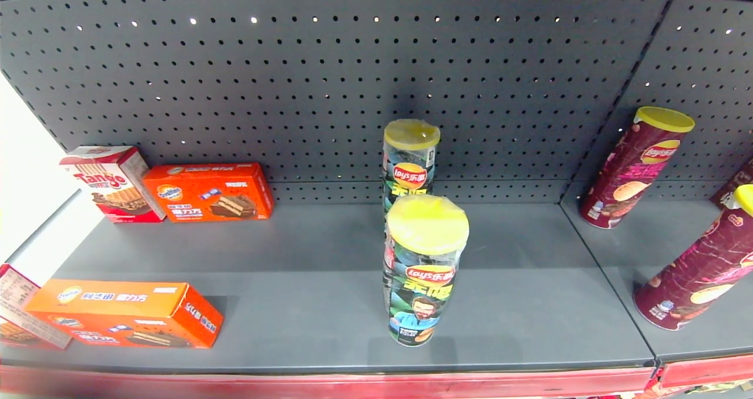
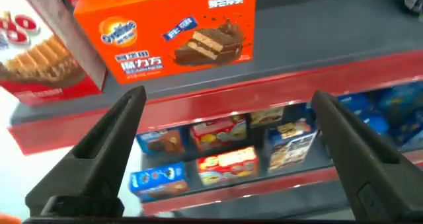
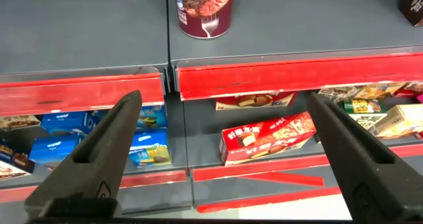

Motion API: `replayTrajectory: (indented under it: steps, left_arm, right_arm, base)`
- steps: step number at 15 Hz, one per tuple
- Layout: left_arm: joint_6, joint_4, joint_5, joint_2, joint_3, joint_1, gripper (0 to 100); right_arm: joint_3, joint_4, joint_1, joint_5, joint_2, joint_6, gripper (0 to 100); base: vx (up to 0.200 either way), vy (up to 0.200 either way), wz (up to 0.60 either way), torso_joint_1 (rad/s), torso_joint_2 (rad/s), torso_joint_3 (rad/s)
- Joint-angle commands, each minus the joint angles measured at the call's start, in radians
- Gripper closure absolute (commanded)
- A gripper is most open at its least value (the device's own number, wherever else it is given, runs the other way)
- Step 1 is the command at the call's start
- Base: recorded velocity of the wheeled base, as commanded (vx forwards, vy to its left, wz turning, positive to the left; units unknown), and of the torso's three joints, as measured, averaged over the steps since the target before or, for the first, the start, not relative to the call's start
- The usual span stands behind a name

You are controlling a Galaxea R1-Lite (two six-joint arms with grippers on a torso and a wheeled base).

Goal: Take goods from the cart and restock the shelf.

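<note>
The head camera looks down on the shelf (image 1: 306, 281) from in front, while the 2 wrist cameras face its red edge (image 2: 264, 92) from lower and nearer, sharing its orange box (image 2: 165, 32) and maroon can (image 3: 205, 9).

Grey shelf (image 1: 294, 258), upright chip cans (image 1: 426, 269), snack boxes (image 1: 209, 192)

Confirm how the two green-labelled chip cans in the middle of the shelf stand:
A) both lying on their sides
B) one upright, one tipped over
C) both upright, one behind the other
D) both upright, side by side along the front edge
C: the front chip can and the rear chip can both stand upright, the rear one straight behind the front one and nearer the pegboard back panel.
</note>
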Motion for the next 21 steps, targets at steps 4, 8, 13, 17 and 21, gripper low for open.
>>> replayTrajectory:
  steps: [4,8,13,17,21]
  left_arm:
    - [0.152,-0.020,0.101,0.002,0.008,0.000,0]
    - [0.049,-0.022,-0.034,0.002,0.032,0.000,0]
    - [-0.089,-0.029,0.126,0.002,0.036,0.000,0]
    - [-0.080,-0.029,0.123,0.002,0.036,-0.002,0]
    - [0.002,-0.032,0.149,0.002,0.036,0.001,0]
  right_arm:
    - [0.000,0.000,0.000,0.000,0.004,0.000,0]
    - [0.000,0.000,0.000,0.000,0.004,0.000,0]
    - [0.000,0.000,0.000,0.000,0.004,0.000,0]
    - [0.000,0.000,0.000,0.000,0.004,0.000,0]
    - [0.000,0.000,0.000,0.000,0.004,0.000,0]
  base:
    - [0.000,0.000,0.00,0.000,0.00,0.000]
    - [0.000,0.000,0.00,0.000,0.00,0.000]
    - [0.000,0.000,0.00,0.000,0.00,0.000]
    - [0.000,0.000,0.00,0.000,0.00,0.000]
    - [0.000,0.000,0.00,0.000,0.00,0.000]
